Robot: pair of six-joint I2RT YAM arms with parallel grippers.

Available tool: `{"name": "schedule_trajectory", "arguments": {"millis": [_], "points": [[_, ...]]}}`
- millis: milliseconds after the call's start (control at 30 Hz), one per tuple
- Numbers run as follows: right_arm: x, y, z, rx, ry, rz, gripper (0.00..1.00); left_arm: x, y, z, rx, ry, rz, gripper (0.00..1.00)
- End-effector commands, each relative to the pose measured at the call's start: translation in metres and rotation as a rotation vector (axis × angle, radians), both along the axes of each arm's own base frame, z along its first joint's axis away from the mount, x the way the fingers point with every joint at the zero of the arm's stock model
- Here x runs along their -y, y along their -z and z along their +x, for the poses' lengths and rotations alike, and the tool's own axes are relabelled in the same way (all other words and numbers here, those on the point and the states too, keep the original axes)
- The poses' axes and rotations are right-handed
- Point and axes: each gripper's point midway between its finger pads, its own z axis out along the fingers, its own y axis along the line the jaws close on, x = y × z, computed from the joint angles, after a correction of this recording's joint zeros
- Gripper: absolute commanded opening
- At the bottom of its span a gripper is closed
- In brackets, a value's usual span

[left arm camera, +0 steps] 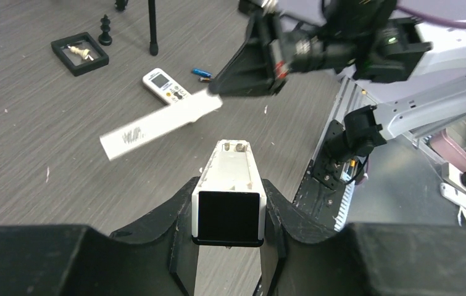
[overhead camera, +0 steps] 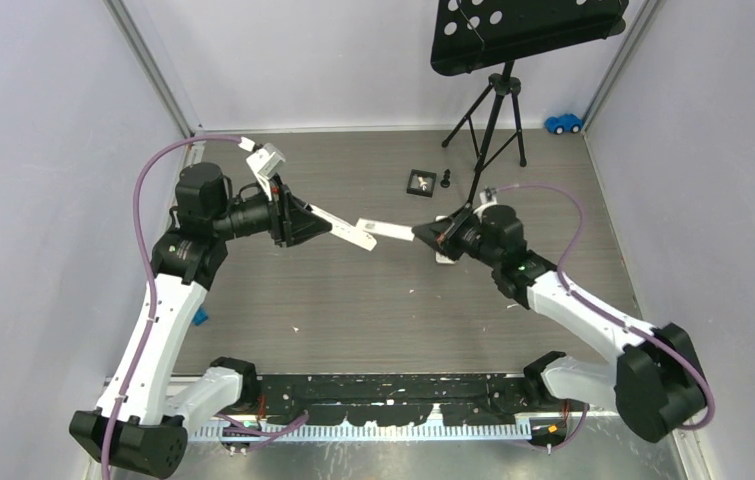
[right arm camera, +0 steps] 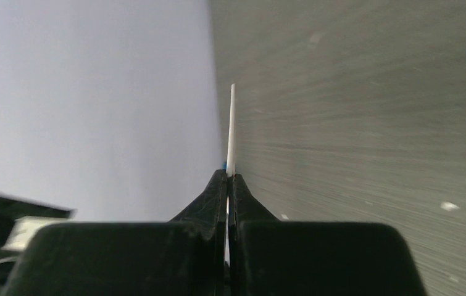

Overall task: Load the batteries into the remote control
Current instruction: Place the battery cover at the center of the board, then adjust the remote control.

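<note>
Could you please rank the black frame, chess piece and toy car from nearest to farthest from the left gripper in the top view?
From the left gripper:
1. The black frame, mid-table, to its right.
2. The black chess piece, just right of the frame.
3. The blue toy car, far right corner.

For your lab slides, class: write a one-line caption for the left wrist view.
Left gripper grips the remote end-on; right gripper pinches a flat white cover.

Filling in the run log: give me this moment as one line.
left gripper: shut on remote | right gripper: shut on battery cover, off remote | batteries: on table, not loaded
</note>
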Motion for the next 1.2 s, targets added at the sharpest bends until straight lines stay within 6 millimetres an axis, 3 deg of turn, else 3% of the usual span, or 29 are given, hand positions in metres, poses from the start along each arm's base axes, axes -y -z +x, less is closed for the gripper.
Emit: {"name": "schedule_trajectory", "arguments": {"millis": [0, 133, 233, 300, 433, 500, 600, 733, 833, 1000, 1167], "points": [[0.002, 0.080, -0.009, -0.127, -0.006, -0.174, 0.00, 0.003, -0.026, -0.010, 0.061, 0.027, -0.067, 0.00], [-0.006, 0.115, -0.018, -0.190, -0.043, -0.214, 0.00, 0.003, -0.039, -0.006, 0.125, -0.004, -0.114, 0.00], [-0.005, 0.133, -0.021, -0.217, -0.047, -0.267, 0.07, 0.003, -0.043, -0.003, 0.133, -0.024, -0.136, 0.00], [-0.002, 0.140, -0.022, -0.236, -0.054, -0.324, 0.24, 0.003, -0.041, -0.001, 0.120, -0.031, -0.139, 0.00], [0.009, 0.137, -0.024, -0.220, -0.093, -0.467, 0.56, 0.004, -0.039, -0.001, 0.106, -0.013, -0.136, 0.00], [0.012, 0.114, -0.023, -0.140, -0.099, -0.484, 0.68, 0.004, -0.039, -0.002, 0.108, -0.009, -0.129, 0.00], [0.008, 0.070, -0.026, 0.051, -0.159, -0.466, 0.70, 0.006, -0.040, -0.006, 0.107, 0.017, -0.127, 0.00], [-0.025, -0.014, -0.055, 0.452, -0.387, -0.306, 0.71, 0.013, -0.038, -0.018, 0.072, 0.117, -0.141, 0.00], [-0.034, -0.056, -0.075, 0.638, -0.478, -0.256, 0.73, 0.016, -0.037, -0.029, 0.053, 0.196, -0.145, 0.00], [-0.048, -0.101, -0.104, 0.859, -0.572, -0.180, 0.74, 0.018, -0.042, -0.046, 0.080, 0.288, -0.155, 0.00], [-0.072, -0.107, -0.122, 0.934, -0.726, -0.209, 0.75, 0.019, -0.042, -0.056, 0.083, 0.340, -0.161, 0.00]]}}
